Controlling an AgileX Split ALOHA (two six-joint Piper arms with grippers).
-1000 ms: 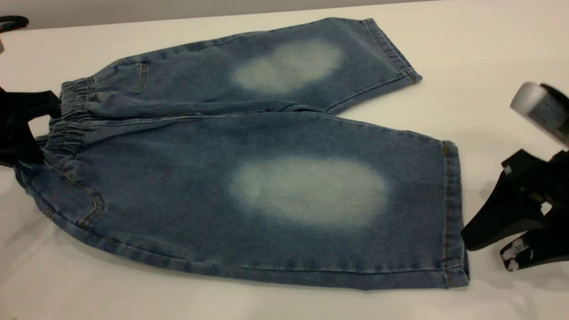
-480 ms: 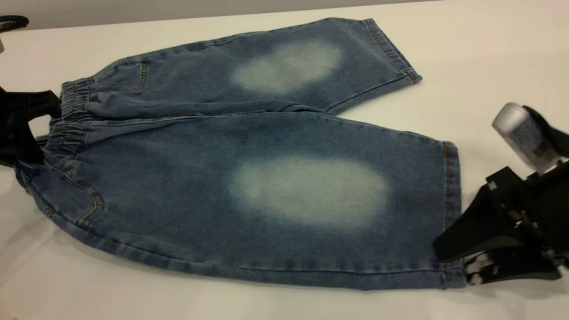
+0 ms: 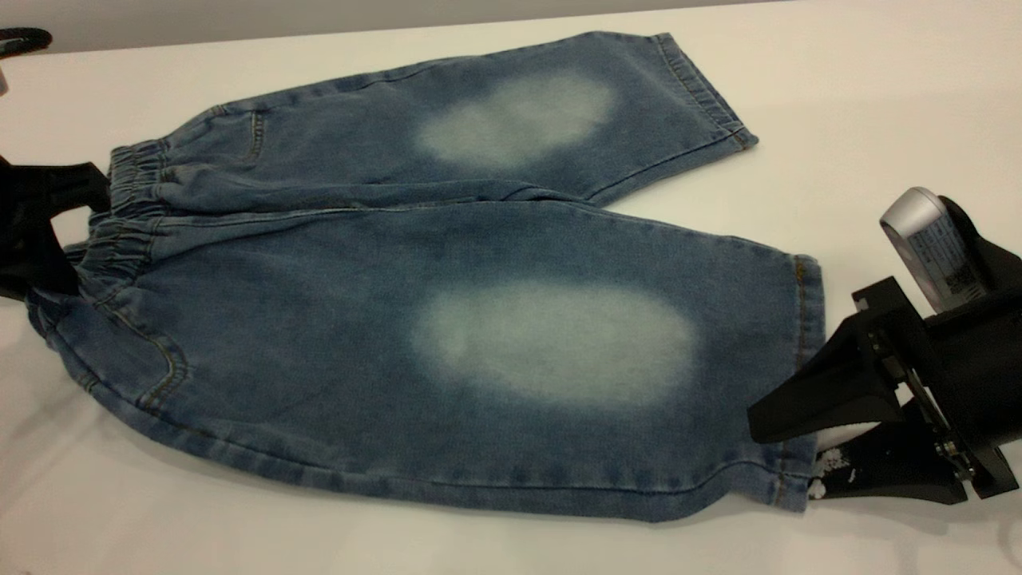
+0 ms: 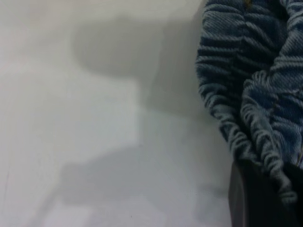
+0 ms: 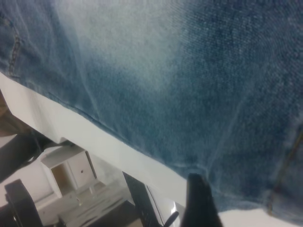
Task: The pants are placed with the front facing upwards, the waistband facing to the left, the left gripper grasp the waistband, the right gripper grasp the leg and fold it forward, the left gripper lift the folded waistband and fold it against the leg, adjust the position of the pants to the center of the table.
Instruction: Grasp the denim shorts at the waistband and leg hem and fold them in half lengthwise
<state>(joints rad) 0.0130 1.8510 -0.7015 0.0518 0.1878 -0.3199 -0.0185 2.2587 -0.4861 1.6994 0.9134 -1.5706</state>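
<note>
From the exterior view, the short, wide-legged blue denim pants [image 3: 415, 287] lie flat and front-up on the large plain white worktop [image 3: 862, 96], with a pale faded oval on each leg. The ruched, elastic-gathered waistband [image 3: 128, 216] points to the left side of this view, and the two hems point right. The matte black left gripper [image 3: 36, 231] sits at the waistband's edge, touching the gathered cloth; whether its fingers are pressed together on the band cannot be told from here. The near wide denim leg [image 3: 559, 351] ends in a stitched hem at the right. There the black right gripper [image 3: 786, 447], with wedge-shaped fingers and a silver labelled cylinder, has one finger above the hem corner and its white-speckled finger below, still open around the leg, whose corner is puckered and slightly raised.

In the left wrist view, the gathered waistband [image 4: 255, 104] fills one side, with a black finger [image 4: 258, 198] touching its folds. Bare worktop [image 4: 71, 118] with soft shadows takes up the rest.

The right wrist view shows the denim leg [image 5: 180, 80] close up, with its pale patch and a seam. One black fingertip [image 5: 199, 203] lies against the cloth near the edge.
</note>
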